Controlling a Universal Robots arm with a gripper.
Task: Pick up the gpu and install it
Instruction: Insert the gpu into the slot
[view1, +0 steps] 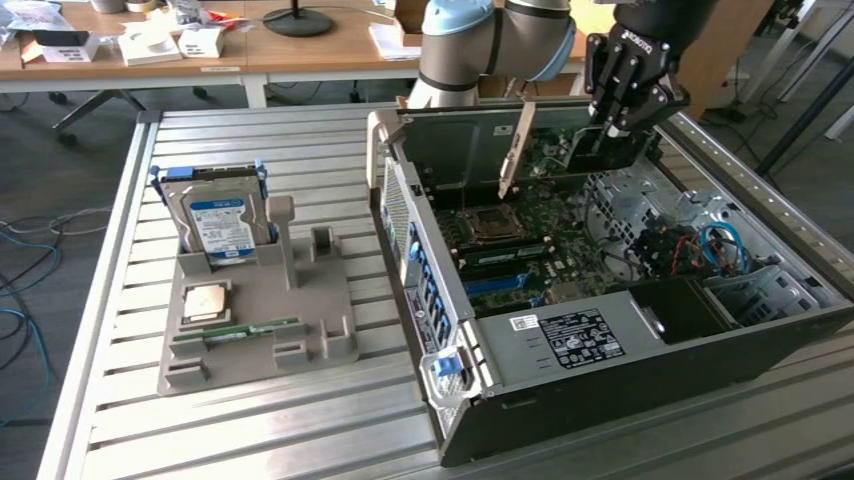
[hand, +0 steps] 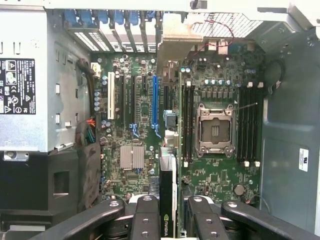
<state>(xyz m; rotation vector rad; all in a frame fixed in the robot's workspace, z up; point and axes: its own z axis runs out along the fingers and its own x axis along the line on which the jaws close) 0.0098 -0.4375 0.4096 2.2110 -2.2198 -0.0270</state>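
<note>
Holding the gpu (view1: 583, 152) edge-down over the open computer case (view1: 534, 370). From the exterior view's left come its pale bracket (view1: 511, 150), the green card, then my gripper (view1: 617, 128) pinching its upper edge. Its long axis runs parallel to the blue slot (hand: 155, 100), just beside it.

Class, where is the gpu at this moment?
In the exterior view's upper right, the gpu hangs in the gripper over the motherboard inside the open computer case.

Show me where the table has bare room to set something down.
Bare table slats lie on the near side of the grey holder and in the strip between it and the computer case. Crowded inside the case around the end effector holding the card.
</note>
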